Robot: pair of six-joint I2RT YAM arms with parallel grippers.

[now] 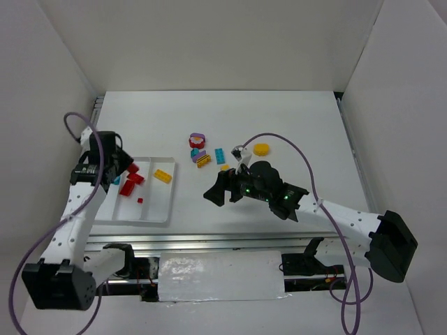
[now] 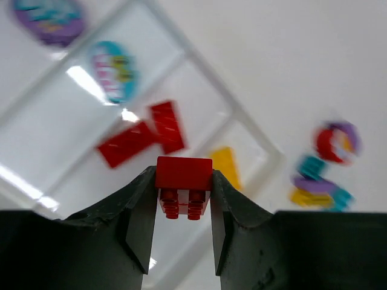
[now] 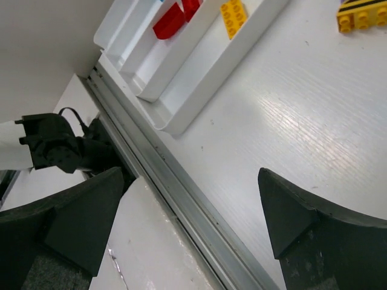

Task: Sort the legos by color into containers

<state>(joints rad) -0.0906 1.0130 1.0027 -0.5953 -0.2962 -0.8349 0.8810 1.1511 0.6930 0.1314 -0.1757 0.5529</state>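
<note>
Where the left arm reaches over the far-left part of the tray (image 1: 150, 209), the left gripper (image 2: 183, 188) has its fingers clamped on the sides of a small red brick (image 2: 184, 173), held above the tray. Beneath it, the white tray's long compartments hold sorted pieces: a purple one (image 2: 48, 21) in the outermost lane, a rounded teal one (image 2: 113, 71) in the next, two red bricks (image 2: 142, 136) in the third and a yellow brick (image 2: 225, 166) in the fourth. A tiny red piece (image 1: 140, 201) lies nearer the tray's front edge; its lane cannot be told.

To the right of the tray, loose legos sit on the table — a purple-and-red rounded piece (image 1: 198, 140), a yellow striped brick (image 1: 203, 160), a teal brick (image 1: 219, 154) and a small yellow piece (image 1: 225, 167) close together, with a round yellow disc (image 1: 261, 149) a little apart.

The right gripper (image 3: 188, 181) hangs over bare table near the tray's front right corner, its fingers spread wide with nothing between them.
</note>
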